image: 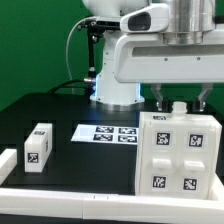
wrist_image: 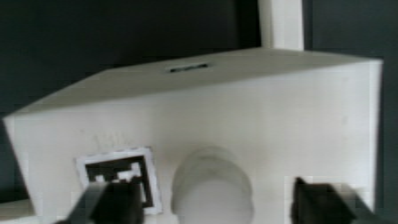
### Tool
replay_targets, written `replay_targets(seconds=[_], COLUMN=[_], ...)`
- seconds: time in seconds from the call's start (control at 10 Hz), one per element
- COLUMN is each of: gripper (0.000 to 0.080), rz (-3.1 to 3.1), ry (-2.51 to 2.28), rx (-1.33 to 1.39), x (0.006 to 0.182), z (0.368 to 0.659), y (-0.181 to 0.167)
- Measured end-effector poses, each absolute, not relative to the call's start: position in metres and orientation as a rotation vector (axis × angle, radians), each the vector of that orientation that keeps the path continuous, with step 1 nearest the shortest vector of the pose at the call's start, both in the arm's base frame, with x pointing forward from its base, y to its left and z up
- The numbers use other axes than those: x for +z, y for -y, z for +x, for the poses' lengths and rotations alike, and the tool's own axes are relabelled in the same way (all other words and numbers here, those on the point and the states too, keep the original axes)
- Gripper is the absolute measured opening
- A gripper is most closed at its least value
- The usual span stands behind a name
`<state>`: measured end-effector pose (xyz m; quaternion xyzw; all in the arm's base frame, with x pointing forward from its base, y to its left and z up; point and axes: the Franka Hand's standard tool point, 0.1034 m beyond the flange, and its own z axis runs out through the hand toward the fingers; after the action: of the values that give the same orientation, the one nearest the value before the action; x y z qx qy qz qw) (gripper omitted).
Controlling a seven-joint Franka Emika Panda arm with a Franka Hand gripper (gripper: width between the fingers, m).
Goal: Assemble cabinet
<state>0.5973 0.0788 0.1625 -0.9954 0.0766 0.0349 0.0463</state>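
gripper [image: 184, 100]: fingers spread wide, clasping nothing, just above cabinet's top edge | cabinet [image: 180, 150]: upright, lower right of exterior frame, tags facing camera | small white block [image: 40, 147]: lower left, well apart

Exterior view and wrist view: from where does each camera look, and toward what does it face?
Exterior view: off the arm, at the table's near edge, facing the arm. The gripper hangs over the cabinet.
Wrist view: on the wrist, looking along the fingers onto the cabinet; of the robot, only the two fingertips show.
Shared: the cabinet and the open gripper.
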Motion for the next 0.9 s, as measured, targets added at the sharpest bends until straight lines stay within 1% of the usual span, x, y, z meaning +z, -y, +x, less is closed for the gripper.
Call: replay_targets(seconds=[0.1, 0.2, 0.3, 0.4, 0.5, 0.7, 0.9], gripper=[0.0536, 0.0724, 0.0776, 0.0776, 0.0795, 0.0798, 0.0797], rz=[-3.034, -3.033, -3.034, -3.036, -3.038, -3.038, -3.042], ry=[-0.242, -0.255, -0.253, -0.228, -0.247, -0.243, -0.210], rx=[0.109, 0.113, 0.103, 0.077, 0.092, 0.086, 0.107], x=[0.170, 0.177, 0.183, 0.178, 0.170, 0.173, 0.170], z=[0.588, 0.575, 0.570, 0.564, 0.555, 0.558, 0.556], y=[-0.075, -0.067, -0.054, -0.038, -0.026, -0.033, -0.026])
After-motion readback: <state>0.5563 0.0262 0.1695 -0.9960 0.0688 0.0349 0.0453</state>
